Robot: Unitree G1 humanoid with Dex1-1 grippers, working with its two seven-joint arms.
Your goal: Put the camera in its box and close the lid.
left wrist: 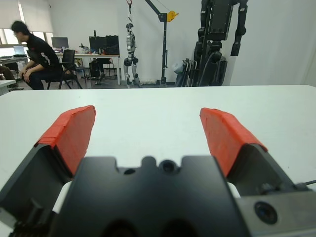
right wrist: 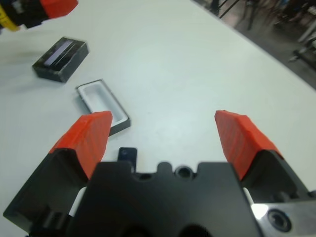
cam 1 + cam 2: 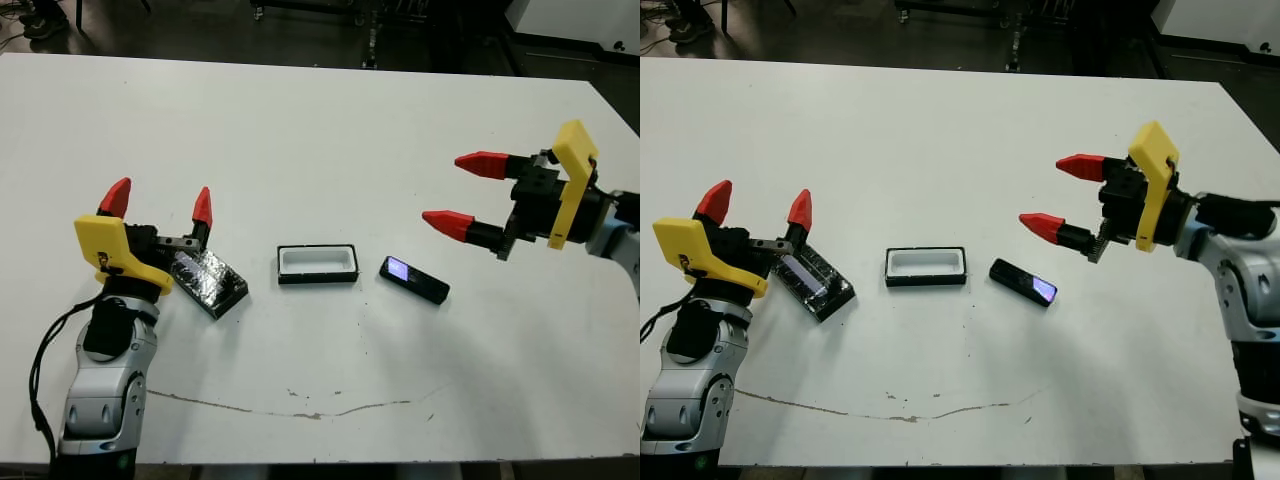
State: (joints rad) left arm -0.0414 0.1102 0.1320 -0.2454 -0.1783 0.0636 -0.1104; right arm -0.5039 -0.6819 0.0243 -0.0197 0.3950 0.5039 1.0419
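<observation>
1. The camera [image 3: 414,280] lies on the white surface [image 3: 320,130], just right of the uncovered box [image 3: 317,264]; the lid [image 3: 210,283] lies left.
2. Left end effector [image 3: 158,202] spread, beside the lid; right end effector [image 3: 462,192] spread, raised above the camera.

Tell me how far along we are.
Nothing is done yet. The slim black bar-shaped camera lies on the table beside the empty white-lined black box; the glossy black flat lid lies apart. Both hands, left hand and right hand, are open and empty. Loading and closing remain.
</observation>
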